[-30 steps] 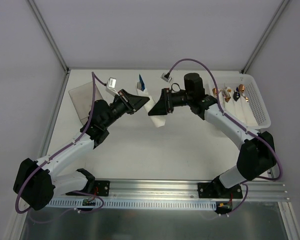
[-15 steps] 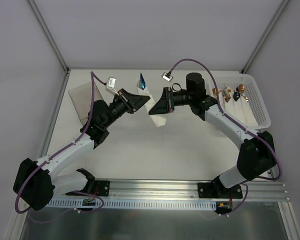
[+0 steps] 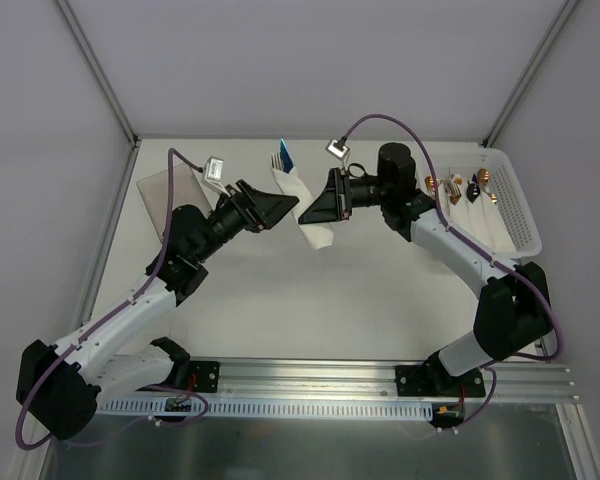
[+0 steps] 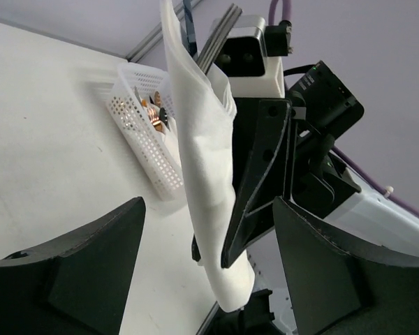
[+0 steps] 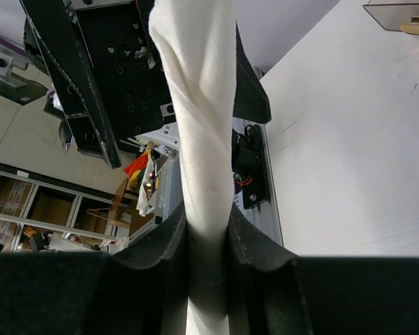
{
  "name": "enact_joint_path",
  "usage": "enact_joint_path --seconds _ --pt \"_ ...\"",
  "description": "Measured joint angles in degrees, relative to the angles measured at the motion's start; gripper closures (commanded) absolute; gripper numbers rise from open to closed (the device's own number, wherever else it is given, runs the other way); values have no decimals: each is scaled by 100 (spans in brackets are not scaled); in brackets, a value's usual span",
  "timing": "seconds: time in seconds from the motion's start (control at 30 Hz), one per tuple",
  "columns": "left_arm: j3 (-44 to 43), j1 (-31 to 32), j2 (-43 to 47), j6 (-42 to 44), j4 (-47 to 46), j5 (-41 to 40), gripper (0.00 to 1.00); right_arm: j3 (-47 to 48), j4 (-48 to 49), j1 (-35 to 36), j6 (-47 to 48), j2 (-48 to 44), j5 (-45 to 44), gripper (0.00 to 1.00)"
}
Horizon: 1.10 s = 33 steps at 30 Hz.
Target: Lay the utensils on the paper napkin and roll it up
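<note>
The paper napkin (image 3: 307,208) is a white roll, lifted off the table and tilted. The utensils show only as silver fork tines and a blue end (image 3: 283,155) poking from its far end. My right gripper (image 3: 316,210) is shut on the roll's middle; in the right wrist view both fingers pinch the roll (image 5: 199,125) at the right gripper (image 5: 207,234). My left gripper (image 3: 284,208) is open just left of the roll. In the left wrist view its fingers (image 4: 84,265) stand wide on either side of the roll (image 4: 202,167), not touching it.
A white perforated basket (image 3: 525,215) at the right rear holds older white rolls with gold and black ends (image 3: 460,188); this basket (image 4: 143,132) also shows in the left wrist view. A clear plastic piece (image 3: 160,192) lies at the left rear.
My left gripper has opened and let go of the roll, and its arm has shifted. My right gripper has closed tighter on the roll and lifted it slightly.
</note>
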<state>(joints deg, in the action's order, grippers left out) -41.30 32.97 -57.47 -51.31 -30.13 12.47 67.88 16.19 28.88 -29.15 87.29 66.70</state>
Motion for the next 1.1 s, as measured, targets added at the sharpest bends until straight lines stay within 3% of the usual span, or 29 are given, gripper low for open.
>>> enact_joint_path --seconds 0.3,0.67,0.87,1.0,1.1 --pt "-2 44 -378 -46 -155 420 26 0 463 4 -345 0 28 100" --pt "-20 122 -774 -249 -909 710 48 -109 527 35 -385 -2 26 100" --pt "186 122 -844 -579 -1552 693 48 -125 553 63 -374 -2 50 100" --pt "319 122 -927 -815 -1893 673 54 -173 564 76 -330 -13 66 100" --pt "319 122 -1005 -931 -2017 675 65 -212 566 79 -310 -24 68 100"
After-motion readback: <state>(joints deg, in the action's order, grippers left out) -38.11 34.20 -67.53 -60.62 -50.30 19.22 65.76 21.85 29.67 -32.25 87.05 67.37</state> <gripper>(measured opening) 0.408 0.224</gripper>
